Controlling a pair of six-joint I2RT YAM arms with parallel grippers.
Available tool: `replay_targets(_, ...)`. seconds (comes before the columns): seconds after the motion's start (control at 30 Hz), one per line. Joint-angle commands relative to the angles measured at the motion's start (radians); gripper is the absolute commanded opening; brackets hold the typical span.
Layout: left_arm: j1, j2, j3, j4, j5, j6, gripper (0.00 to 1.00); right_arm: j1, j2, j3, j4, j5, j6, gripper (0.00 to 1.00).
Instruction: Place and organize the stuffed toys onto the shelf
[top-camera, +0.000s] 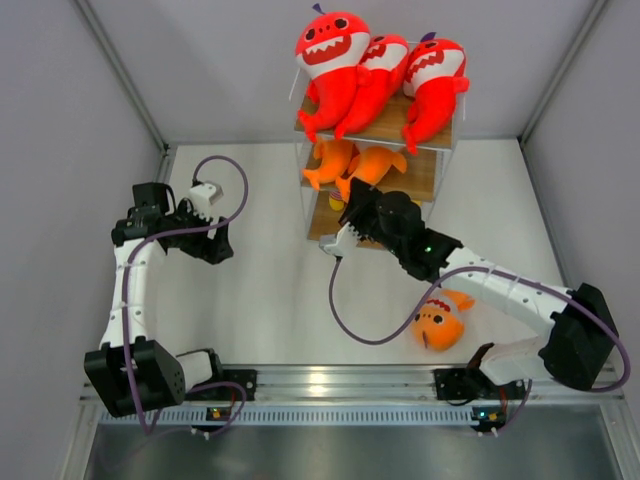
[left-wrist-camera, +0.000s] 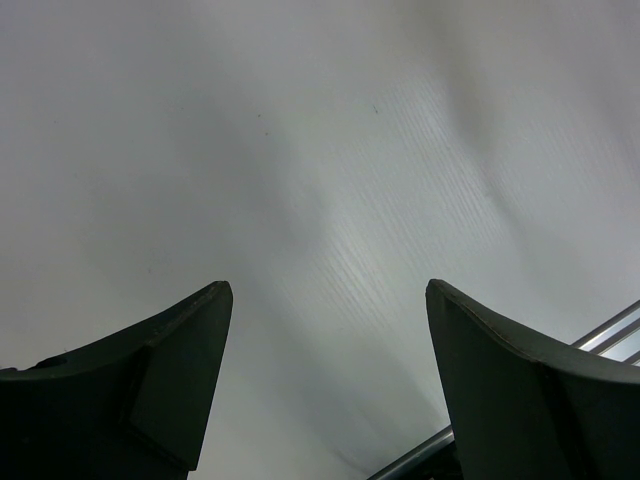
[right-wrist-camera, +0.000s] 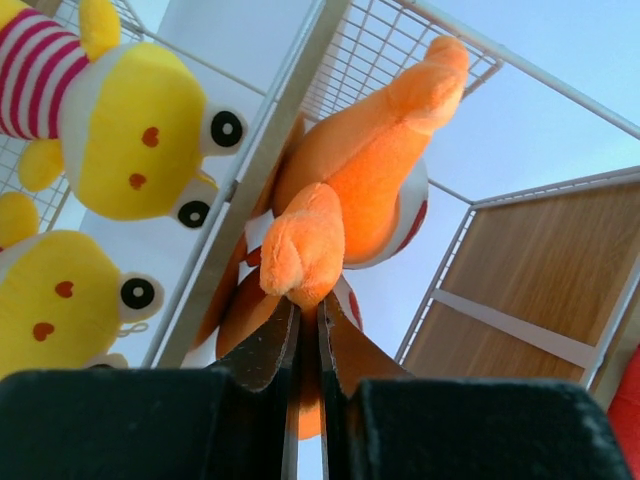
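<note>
1. My right end effector (right-wrist-camera: 308, 312) is pinched together, with its tips against an orange fish (right-wrist-camera: 370, 190) on the shelf's (top-camera: 425, 180) middle board.
2. My left end effector (left-wrist-camera: 328, 288) is wide apart and holds nothing, left of the shelf.
3. Three red sharks (top-camera: 375, 75) lie on the shelf's top.
4. One loose fish (top-camera: 440, 322) lies on the bench (top-camera: 270, 300) in front of the shelf.

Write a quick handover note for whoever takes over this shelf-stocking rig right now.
Left gripper: open, empty, over the table.
Right gripper: shut, tips at a fin of the two orange fish plushes on the shelf's middle tier.
Done: three red shark plushes on the top tier, those two fish shelved.
Left: third orange fish plush lies on the table beside the right arm.
</note>
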Motion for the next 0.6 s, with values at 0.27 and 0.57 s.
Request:
replay_targets(0.27, -0.004, -0.008, 0.038, 0.016, 0.0, 0.012, 0.84, -0.048, -0.011, 0.076, 0.025, -0.064, -0.049, 0.0)
replay_targets(0.57, -0.004, -0.005, 0.041, 0.017, 0.003, 0.009, 0.84, -0.065, -0.048, 0.02, 0.096, -0.113, -0.025, 0.62)
